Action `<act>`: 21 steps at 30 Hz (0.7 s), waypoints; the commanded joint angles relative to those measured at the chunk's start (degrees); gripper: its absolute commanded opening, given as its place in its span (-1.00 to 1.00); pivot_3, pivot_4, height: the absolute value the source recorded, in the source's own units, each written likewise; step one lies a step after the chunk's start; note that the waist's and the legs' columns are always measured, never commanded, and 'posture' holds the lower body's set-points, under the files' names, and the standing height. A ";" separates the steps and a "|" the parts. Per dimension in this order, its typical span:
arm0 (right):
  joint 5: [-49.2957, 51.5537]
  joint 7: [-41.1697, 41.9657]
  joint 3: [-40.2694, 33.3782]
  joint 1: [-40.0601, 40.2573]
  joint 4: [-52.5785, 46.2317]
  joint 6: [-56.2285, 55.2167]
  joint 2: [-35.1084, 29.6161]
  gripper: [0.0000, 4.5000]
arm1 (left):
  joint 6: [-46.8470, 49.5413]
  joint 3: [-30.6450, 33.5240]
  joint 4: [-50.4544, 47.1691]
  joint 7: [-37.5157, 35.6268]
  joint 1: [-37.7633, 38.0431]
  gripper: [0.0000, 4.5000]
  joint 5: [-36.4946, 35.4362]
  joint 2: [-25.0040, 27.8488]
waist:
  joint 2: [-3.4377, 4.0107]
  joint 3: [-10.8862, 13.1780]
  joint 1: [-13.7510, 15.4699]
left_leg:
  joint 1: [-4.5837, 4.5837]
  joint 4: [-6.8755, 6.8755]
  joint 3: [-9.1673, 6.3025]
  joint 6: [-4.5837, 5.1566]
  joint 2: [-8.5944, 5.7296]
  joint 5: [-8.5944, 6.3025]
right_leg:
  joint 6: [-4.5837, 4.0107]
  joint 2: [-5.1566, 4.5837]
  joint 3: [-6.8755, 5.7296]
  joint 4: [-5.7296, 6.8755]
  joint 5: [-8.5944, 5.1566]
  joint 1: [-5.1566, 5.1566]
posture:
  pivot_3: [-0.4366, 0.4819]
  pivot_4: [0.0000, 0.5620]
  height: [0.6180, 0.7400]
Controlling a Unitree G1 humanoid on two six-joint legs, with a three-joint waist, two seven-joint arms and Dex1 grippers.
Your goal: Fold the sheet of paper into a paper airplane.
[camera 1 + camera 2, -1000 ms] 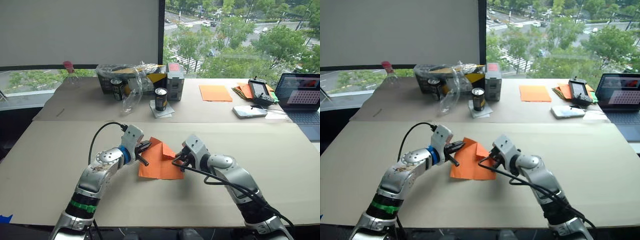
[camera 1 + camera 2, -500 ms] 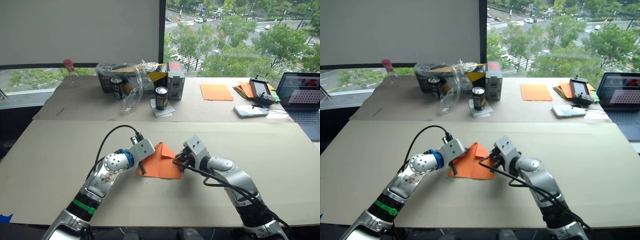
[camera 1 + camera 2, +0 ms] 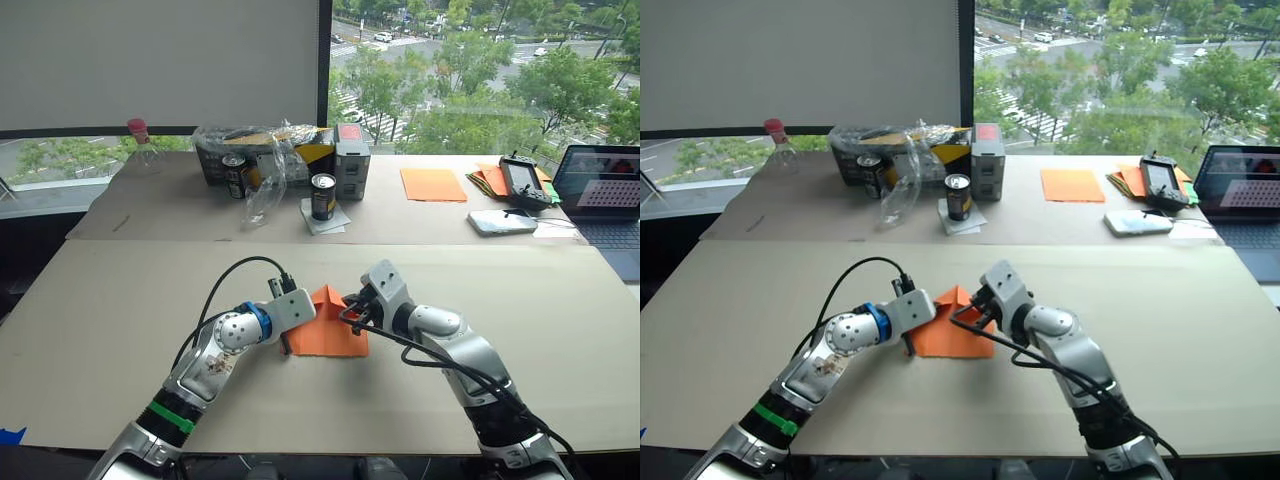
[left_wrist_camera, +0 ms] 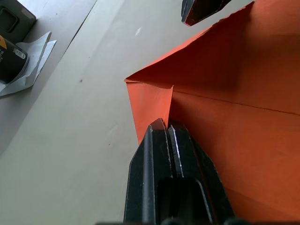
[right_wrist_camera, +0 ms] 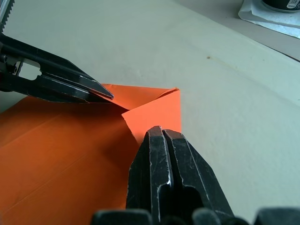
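Observation:
The sheet of paper (image 3: 328, 337) lies on the near table as a small bright orange folded shape with a peak pointing away from me. My left gripper (image 3: 296, 322) is at its left side, shut, with its fingertips (image 4: 164, 127) resting on a small folded flap (image 4: 150, 108) near the crease. Opposite it, at the sheet's right side near the peak, my right gripper (image 3: 350, 314) is also shut. Its fingertips (image 5: 161, 132) press on a folded corner (image 5: 157, 110). No paper shows between the fingers of either gripper.
On the far table stand two cans (image 3: 322, 197), a box with a plastic bag (image 3: 265, 155), a bottle (image 3: 138, 140), a smooth orange sheet (image 3: 432, 185), a stack of sheets (image 3: 488, 180), a controller (image 3: 522, 182) and a laptop (image 3: 600, 190).
My left gripper has turned and come down onto the paper's left side. The right gripper has shifted slightly away from me along the right edge.

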 commanded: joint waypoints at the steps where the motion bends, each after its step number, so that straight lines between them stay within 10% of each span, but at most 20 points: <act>1: 1.44 0.94 -0.97 -2.32 1.37 -2.69 0.89 -1.00 | -0.29 -0.40 -0.98 -0.87 0.90 -0.99 0.66 -0.33 | 0.00 0.00 -0.03 | 0.02 0.00 0.00 0.00 0.00 0.00 | 0.00 0.00 0.00 0.02 0.00 0.00 | -0.05 -0.47 0.87; 21: 2.24 2.19 -1.43 -4.00 16.23 -12.36 6.74 -1.00 | 3.54 -0.95 -2.44 -4.84 1.79 -0.99 0.70 -2.21 | 0.03 -0.02 0.05 | 0.07 0.01 0.00 0.00 0.00 0.00 | 0.00 0.00 0.00 0.08 0.00 0.04 | -0.05 -0.47 0.87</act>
